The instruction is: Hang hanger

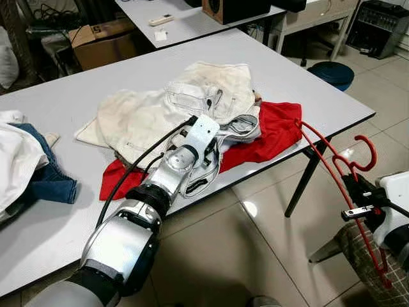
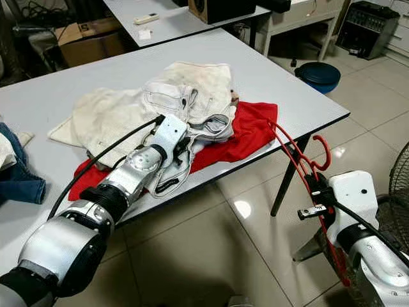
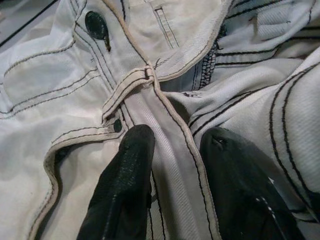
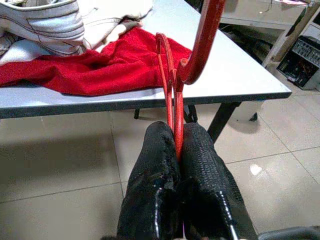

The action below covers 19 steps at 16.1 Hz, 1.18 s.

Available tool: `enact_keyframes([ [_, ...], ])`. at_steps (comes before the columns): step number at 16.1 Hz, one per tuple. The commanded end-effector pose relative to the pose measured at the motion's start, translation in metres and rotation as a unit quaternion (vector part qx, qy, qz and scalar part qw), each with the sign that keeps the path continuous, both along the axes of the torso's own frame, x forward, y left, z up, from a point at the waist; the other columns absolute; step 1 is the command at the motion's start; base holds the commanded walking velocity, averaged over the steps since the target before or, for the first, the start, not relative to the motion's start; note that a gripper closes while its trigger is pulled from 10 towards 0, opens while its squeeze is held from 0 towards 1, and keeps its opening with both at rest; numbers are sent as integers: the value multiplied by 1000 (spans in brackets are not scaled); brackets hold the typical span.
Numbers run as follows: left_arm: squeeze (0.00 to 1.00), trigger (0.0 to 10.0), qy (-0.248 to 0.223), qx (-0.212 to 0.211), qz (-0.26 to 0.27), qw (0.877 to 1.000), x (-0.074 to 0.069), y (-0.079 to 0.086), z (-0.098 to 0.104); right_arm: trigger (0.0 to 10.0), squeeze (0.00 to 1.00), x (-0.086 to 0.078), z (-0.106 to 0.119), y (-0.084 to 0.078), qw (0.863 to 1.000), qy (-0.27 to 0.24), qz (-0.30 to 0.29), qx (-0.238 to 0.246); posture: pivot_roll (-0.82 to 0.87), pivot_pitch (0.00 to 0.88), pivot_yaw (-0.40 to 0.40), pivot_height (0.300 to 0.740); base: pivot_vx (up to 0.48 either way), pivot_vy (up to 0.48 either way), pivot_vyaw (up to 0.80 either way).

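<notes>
The red wire hanger is held in the air beside the table's right edge, over the floor, hook upward. My right gripper is shut on its wire just below the hook. On the grey table lies a pile of white garments with dark stitching on top of a red cloth. My left gripper reaches over the table's front edge and presses into the near part of the white pile, with a seamed strip of the fabric between its open fingers.
Blue jeans and a white cloth lie at the table's left end. Behind are a second table and a cardboard box. A blue round object sits on the tiled floor at the right.
</notes>
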<state>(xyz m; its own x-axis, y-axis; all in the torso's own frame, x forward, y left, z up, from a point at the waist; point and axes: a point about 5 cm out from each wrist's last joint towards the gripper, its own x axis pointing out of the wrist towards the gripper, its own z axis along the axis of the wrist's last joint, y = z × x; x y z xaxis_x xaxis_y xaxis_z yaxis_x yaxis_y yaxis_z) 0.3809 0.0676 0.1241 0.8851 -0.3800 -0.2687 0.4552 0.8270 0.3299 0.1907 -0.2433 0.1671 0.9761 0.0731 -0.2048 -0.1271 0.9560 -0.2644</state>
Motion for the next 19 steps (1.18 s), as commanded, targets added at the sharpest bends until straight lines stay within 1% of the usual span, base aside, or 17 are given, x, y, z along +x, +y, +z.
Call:
enact_keyframes([
  [1, 0, 0, 9, -3, 16, 1000, 1, 9, -3, 10000, 0, 0, 3, 0, 1000, -10, 2, -2, -299, 91, 98, 740, 0, 0, 0],
  [2, 0, 0, 8, -1, 18, 1000, 1, 10, -2, 10000, 0, 0, 3, 0, 1000, -10, 3, -2, -299, 91, 98, 740, 0, 0, 0],
  [3, 0, 0, 11, -12, 30, 999, 2, 14, -2, 10000, 0, 0, 3, 0, 1000, -11, 3, -2, -298, 90, 100, 740, 0, 0, 0],
  [4, 0, 0, 9, -13, 34, 999, 3, 16, -1, 10000, 0, 0, 3, -1, 1000, -11, 3, -2, -298, 89, 101, 740, 0, 0, 0],
  [6, 0, 0, -7, -19, 32, 999, 6, 20, 6, 10000, 0, 0, 4, -1, 1000, -14, 1, -2, -298, 88, 104, 740, 0, 0, 0],
  [8, 0, 0, -70, 3, 4, 998, 10, 21, 24, 10000, 0, 0, 5, -2, 1000, -20, -2, -1, -296, 87, 107, 740, 0, 0, 0],
  [9, 0, 0, -123, 44, -10, 991, 11, 22, 36, 10000, 0, 0, 6, -2, 1000, -24, -3, -1, -296, 87, 107, 740, 0, 0, 0],
  [10, 0, 0, -179, 69, -31, 981, 12, 22, 53, 10000, 0, 0, 6, -2, 1000, -25, -4, -1, -294, 85, 109, 740, 0, 0, 0],
  [11, 0, 0, -195, 72, -40, 977, 12, 22, 59, 10000, 0, 1, 6, -2, 1000, -26, -4, 0, -289, 83, 111, 740, 0, 0, 0],
  [13, 0, 0, -258, 115, -99, 954, 7, 25, 84, 10000, 0, 2, 4, -2, 1000, -29, -4, 1, -274, 78, 116, 740, 0, 0, 0],
  [14, 0, 0, -275, 138, -119, 944, 4, 29, 93, 10000, 0, 4, 4, -1, 999, -32, -2, 3, -261, 71, 120, 740, 0, 0, 0],
  [15, 0, 0, -280, 158, -129, 938, 0, 33, 98, 10000, 0, 7, 3, 1, 999, -37, 0, 7, -245, 64, 123, 740, 0, 0, 0],
  [16, 0, 0, -259, 163, -143, 941, -4, 34, 93, 10000, 0, 9, 2, 2, 999, -40, 2, 10, -240, 62, 123, 740, 0, 0, 0],
  [17, 0, 0, -233, 163, -160, 945, -9, 32, 81, 10000, 0, 12, 1, 4, 999, -41, 4, 13, -227, 56, 125, 740, 0, 0, 0],
  [18, 0, 0, -178, 128, -157, 963, -12, 32, 61, 10000, 0, 14, -1, 6, 999, -41, 6, 16, -215, 50, 123, 740, 0, 0, 0],
  [19, 0, 10000, -139, 104, -167, 970, -17, 30, 43, 10000, 0, 16, -3, 8, 999, -40, 10, 20, -215, 50, 123, 740, 0, 0, 0],
])
